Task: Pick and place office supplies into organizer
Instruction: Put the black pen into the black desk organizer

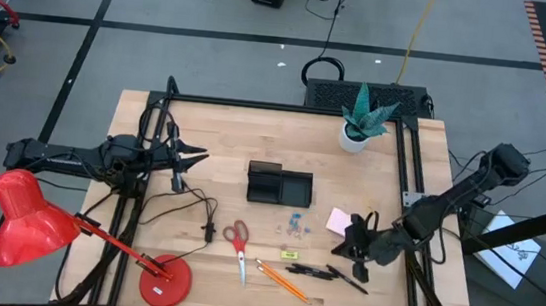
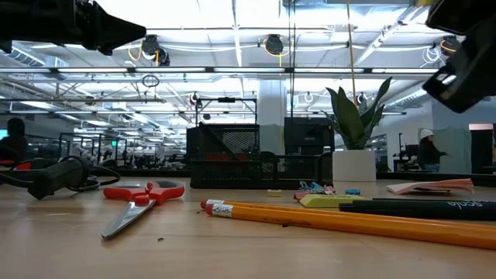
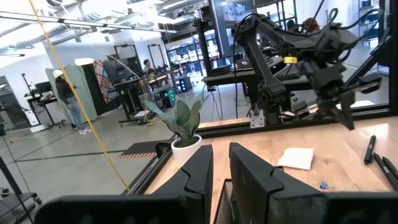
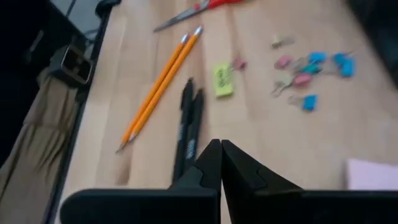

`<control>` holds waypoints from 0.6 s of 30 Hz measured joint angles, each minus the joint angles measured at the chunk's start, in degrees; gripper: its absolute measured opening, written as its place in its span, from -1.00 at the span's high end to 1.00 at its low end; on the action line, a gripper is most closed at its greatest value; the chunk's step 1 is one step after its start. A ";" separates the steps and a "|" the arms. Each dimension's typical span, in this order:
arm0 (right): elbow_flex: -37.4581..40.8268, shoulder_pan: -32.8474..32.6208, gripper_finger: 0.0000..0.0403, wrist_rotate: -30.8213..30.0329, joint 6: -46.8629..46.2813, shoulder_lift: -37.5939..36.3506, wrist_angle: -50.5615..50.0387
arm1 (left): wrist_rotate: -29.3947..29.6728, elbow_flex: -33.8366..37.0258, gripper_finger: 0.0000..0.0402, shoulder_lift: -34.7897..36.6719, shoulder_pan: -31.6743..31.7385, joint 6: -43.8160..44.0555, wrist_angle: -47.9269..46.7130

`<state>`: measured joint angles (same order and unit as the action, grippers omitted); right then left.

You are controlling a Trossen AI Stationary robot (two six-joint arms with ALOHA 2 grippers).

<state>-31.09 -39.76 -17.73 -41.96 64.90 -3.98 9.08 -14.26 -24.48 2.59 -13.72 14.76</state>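
The table (image 1: 255,131) is pale wood, smooth with visible plank seams. Ahead of the right gripper's (image 4: 221,152) closed matt black plastic jaws lie 2 glossy orange-painted pencils (image 4: 158,87) and 2 matt black pens (image 4: 189,130). The scissors (image 2: 136,203) have glossy red plastic handles and dull metal blades. The organizer (image 2: 232,159) looks like black metal mesh.

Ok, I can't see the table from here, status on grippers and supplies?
Right gripper shut, empty, above the pens. Left gripper idle at the far left. Organizer looks empty; scissors, pencils, clips on the table. Nothing blocking.
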 joint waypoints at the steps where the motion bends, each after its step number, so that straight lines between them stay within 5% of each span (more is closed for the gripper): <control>1: -1.15 -0.72 1.00 0.06 -0.52 0.92 -0.86 | 0.00 0.00 0.69 0.00 0.00 0.00 0.00; 10: -15.27 -4.67 0.99 1.07 -13.19 9.04 -25.07 | 0.00 0.00 0.69 -0.01 0.00 1.95 -0.23; 18: -21.79 -4.62 0.86 10.12 -20.86 17.52 -28.66 | 0.02 0.00 0.69 -0.01 0.00 2.23 -1.29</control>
<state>-52.88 -44.38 -7.62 -62.82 82.42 -32.63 9.10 -14.26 -24.48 2.59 -11.49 13.48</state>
